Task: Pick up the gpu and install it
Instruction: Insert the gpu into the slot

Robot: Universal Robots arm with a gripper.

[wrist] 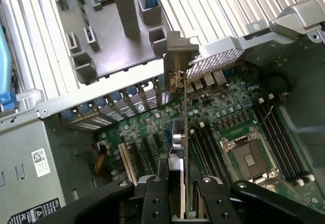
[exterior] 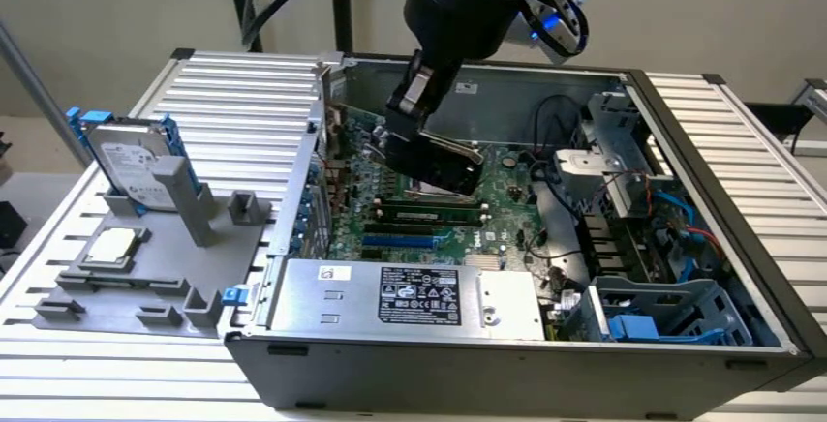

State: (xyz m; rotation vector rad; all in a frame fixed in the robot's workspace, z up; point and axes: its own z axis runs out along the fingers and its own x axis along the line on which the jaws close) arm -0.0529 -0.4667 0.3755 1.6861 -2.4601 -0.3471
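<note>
The step in hand appears to be the install: the gpu is already lifted and is being carried into the open computer case (exterior: pixel 517 369).

The gripper (wrist: pixel 182 186) is clamped on the gpu (wrist: pixel 179 132), its two fingers pressed against the card's flat faces. The card stands on edge and runs straight out ahead of the fingertips. Its silver metal bracket (wrist: pixel 179 56) is at the far end, close to the case's rear wall. In the exterior view the gripper (exterior: pixel 416 136) hangs tilted over the motherboard (exterior: pixel 506 185), with the black card (exterior: pixel 446 165) just under it and apparently not yet seated.

Seating the card likely calls for bringing its lower edge square over one of the expansion slots (wrist: pixel 127 158) below the gripper. The bracket must also meet one of the rear slot openings (wrist: pixel 109 115) beyond the fingertips.

Close beside the card on one side lie the empty CPU socket (wrist: pixel 249 159) and the memory slots (wrist: pixel 284 132), which the card could strike if it drifts. Loose cables (exterior: pixel 556 117) hang further off on that side. In the exterior view the power supply (exterior: pixel 401 296) sits in front of the gripper, at the case's near end. Outside the case, well away from the gripper, a grey fixture (exterior: pixel 168 277) holds a hard drive (exterior: pixel 130 156) with blue rails and a CPU chip (exterior: pixel 114 245).
</note>
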